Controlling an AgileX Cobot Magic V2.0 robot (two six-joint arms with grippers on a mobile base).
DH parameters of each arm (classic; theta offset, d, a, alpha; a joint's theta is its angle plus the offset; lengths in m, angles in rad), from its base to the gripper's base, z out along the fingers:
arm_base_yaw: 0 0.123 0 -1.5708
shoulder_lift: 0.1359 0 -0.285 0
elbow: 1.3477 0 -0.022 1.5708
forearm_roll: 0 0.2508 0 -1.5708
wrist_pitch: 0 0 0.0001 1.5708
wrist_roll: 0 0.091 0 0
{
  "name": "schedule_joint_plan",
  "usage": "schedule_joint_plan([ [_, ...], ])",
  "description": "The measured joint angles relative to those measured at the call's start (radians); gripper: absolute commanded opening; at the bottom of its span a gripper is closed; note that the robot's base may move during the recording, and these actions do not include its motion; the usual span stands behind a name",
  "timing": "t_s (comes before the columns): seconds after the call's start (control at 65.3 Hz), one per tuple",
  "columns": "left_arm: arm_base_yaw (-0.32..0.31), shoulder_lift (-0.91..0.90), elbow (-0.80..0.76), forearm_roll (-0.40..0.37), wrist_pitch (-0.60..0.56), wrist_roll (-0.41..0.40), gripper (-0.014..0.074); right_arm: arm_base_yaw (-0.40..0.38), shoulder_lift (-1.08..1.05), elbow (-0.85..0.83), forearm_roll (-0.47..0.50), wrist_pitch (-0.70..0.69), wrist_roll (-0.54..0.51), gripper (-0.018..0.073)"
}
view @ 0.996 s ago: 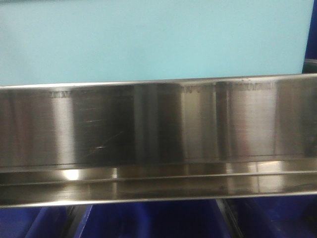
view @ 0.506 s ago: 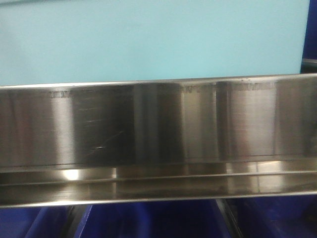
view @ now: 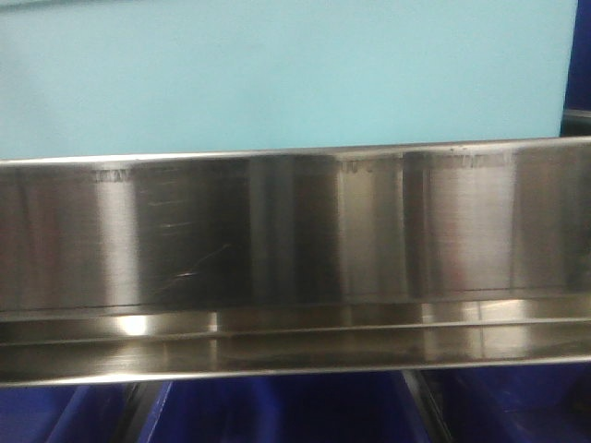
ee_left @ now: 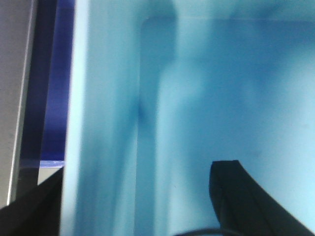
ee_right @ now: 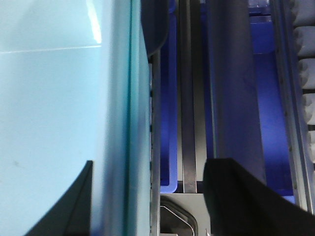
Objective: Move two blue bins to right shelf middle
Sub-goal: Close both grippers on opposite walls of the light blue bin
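Observation:
A pale light-blue bin (view: 277,74) fills the top of the front view, right behind the shiny steel front rail (view: 295,231) of the shelf level. Only one such bin shows. In the left wrist view my left gripper (ee_left: 138,196) is open and straddles the bin's left wall (ee_left: 113,123), one finger outside and one finger (ee_left: 246,201) inside. In the right wrist view my right gripper (ee_right: 147,191) is open and straddles the bin's right wall (ee_right: 138,123), one finger (ee_right: 74,211) inside the bin (ee_right: 49,98) and the other outside.
Dark blue bins (view: 286,411) sit on the level below the rail. In the right wrist view a steel upright (ee_right: 189,98) and more dark blue bins (ee_right: 270,123) stand close beside the pale bin. A dark blue strip (ee_left: 54,83) and a grey surface border the bin's left side.

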Motion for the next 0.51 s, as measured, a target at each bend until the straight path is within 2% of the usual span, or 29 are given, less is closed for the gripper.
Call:
schedule_joint_plan([
  [0.506, 0.0, 0.0, -0.02, -0.007, 0.009, 0.0, 0.0382, 0.0, 0.013, 0.0, -0.021, 0.005, 0.0, 0.0288],
])
